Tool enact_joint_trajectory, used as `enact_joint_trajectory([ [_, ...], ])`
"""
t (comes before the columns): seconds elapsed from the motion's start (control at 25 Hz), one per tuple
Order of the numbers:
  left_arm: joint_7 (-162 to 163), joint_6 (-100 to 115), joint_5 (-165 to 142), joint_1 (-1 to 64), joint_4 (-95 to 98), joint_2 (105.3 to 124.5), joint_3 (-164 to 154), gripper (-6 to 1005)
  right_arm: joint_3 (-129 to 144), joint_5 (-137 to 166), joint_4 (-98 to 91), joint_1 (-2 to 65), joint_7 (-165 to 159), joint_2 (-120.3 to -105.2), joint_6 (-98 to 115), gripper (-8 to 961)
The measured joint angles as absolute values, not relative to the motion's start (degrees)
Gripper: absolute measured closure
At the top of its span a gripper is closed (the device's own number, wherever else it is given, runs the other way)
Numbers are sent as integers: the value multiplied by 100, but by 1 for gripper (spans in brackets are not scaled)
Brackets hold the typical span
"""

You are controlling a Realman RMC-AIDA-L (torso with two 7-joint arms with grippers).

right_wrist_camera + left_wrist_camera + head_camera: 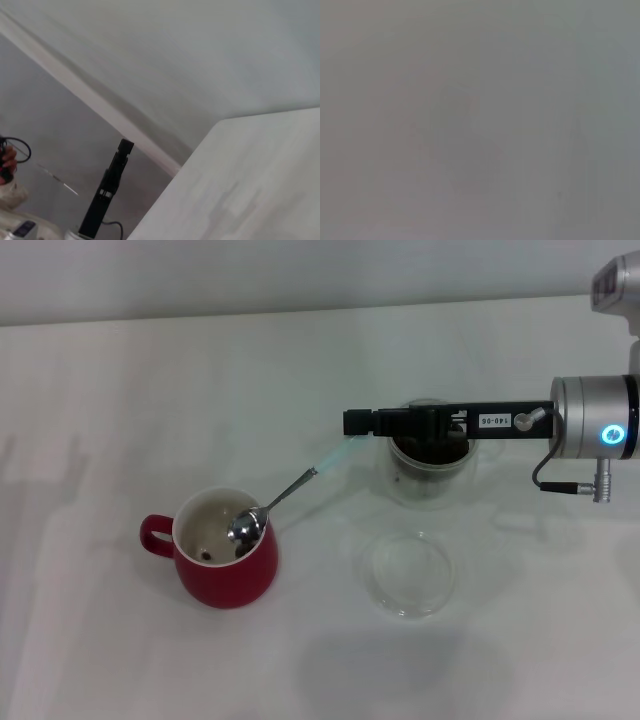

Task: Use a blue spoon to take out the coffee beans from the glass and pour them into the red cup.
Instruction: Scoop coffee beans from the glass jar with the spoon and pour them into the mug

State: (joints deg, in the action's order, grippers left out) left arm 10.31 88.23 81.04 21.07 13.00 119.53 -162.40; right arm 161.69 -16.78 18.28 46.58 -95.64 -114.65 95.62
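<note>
Four items are laid out on the white desk (120,390), seen from the head view.

1. Red cup (225,575): stood upright at the near left, loop handle turned to the left, white inside. A few coffee beans (206,555) are seen at its bottom.
2. Blue spoon (275,502): metal bowl is dipped inside the red cup, over its right rim; the pale handle is slanted up and to the right, its far end clenched in the right hand (365,424).
3. Glass (432,468): stood to the right of the red cup, well apart, partly hidden beneath the right hand; dark beans are visible inside.
4. Shallow clear dish (408,574): laid flat, just in front of the glass.

Right arm is stretched in level from the right edge. Left hand is seen only in the right wrist view; the left wrist view is a blank grey.
</note>
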Motion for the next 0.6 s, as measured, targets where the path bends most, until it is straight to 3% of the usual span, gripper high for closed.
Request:
enact_joint_trajectory([
  [0.6, 1036, 8835, 8120, 2143, 1310, 11953, -16236, 169, 16163, -1733, 1803, 4824, -9349, -11474, 9428, 814],
])
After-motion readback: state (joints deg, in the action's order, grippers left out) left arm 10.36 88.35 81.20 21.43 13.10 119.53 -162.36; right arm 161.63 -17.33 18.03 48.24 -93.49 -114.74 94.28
